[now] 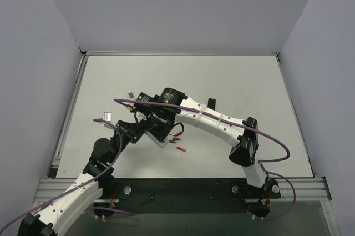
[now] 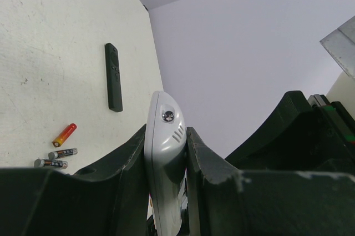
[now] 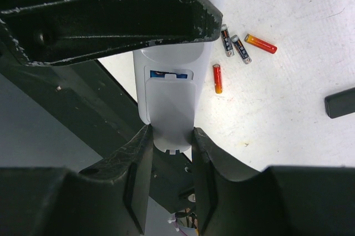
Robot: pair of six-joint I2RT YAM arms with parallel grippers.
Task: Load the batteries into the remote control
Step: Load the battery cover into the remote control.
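Left gripper point(image 2: 166, 136) clamped on the remote control point(image 2: 165, 164) by its sides, held up off the table point(image 2: 50, 53). Right gripper point(image 3: 171, 133) pinches the battery cover point(image 3: 172, 108) by its edges, partly slid over the batteries point(image 3: 168, 73), blue just showing. Light, slick thin plastic, I'd guess: grip the edges, squeeze gently.

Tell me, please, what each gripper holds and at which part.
Left gripper: the remote control, clamped just behind its tip. Right gripper: the white battery cover, pinched by its side edges at the free end.
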